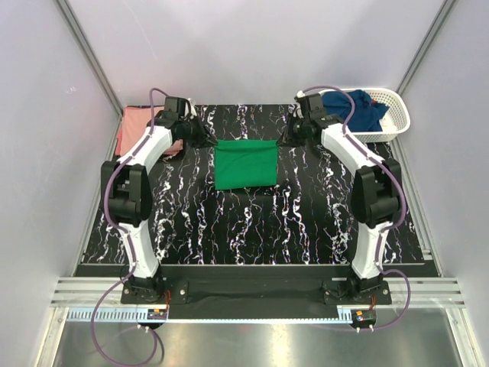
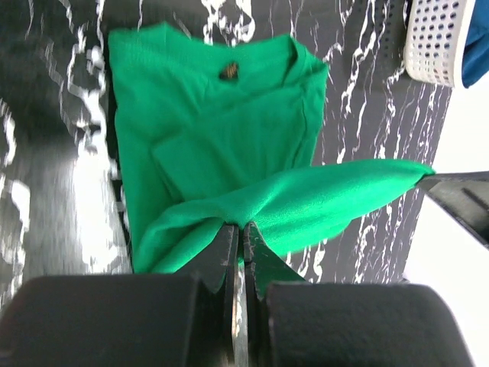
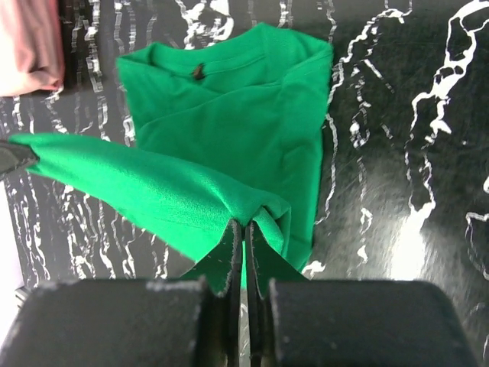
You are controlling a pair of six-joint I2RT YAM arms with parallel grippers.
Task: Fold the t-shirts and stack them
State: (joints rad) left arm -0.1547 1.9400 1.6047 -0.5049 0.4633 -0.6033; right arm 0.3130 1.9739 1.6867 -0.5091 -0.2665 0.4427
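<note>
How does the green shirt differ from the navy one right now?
The green shirt lies partly folded on the table; the navy shirt sits bunched in the basket. The green shirt has one edge pinched and lifted between the left hand and right hand, both shut; nothing holds the navy shirt. The green shirt looks mostly smooth, the navy shirt rumpled. Both are plain, single-colour shirts.

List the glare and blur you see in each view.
Top external: evenly lit, sharp. Left wrist: white glare on the glossy table at left; left gripper soft up close. Right wrist: glare on the table lower right; right gripper soft, green t-shirt crisp.
</note>
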